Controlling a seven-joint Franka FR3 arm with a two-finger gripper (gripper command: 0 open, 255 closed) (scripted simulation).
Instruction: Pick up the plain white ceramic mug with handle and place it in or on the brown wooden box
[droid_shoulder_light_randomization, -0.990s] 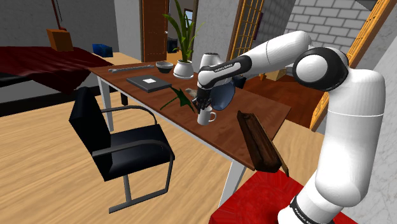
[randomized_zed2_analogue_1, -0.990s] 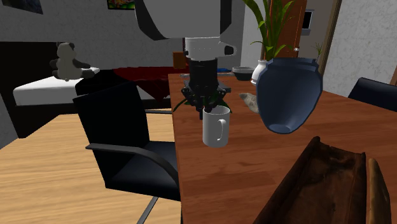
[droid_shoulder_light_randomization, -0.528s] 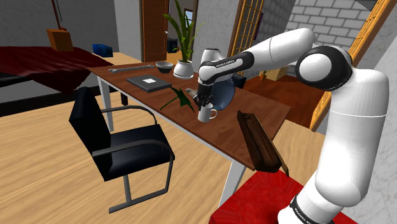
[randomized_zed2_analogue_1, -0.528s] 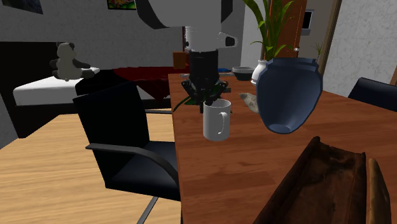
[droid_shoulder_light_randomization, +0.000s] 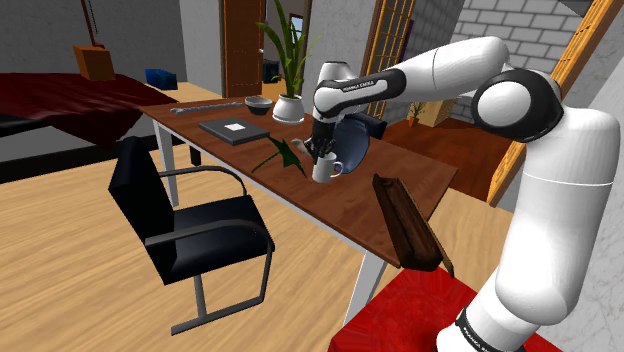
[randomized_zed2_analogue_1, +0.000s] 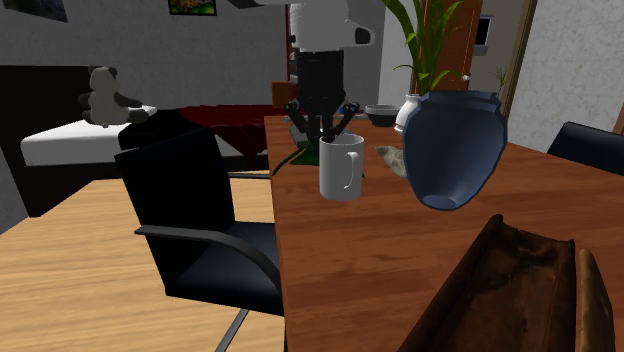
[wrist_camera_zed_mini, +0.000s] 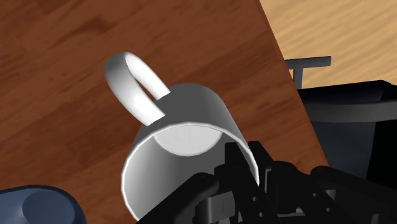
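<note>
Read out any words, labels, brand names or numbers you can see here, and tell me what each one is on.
Nothing here can be read.
Dark forearm band on the arm: white lettering, too small to read.
Dark base band on the arm: white lettering, too small to read.
White mug: no print on the sides shown.

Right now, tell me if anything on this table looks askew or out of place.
The brown wooden box lies at the table's near corner and seems to overhang its edge. The white mug hangs upright from the gripper, clasped at its rim; nothing looks spilled.
</note>
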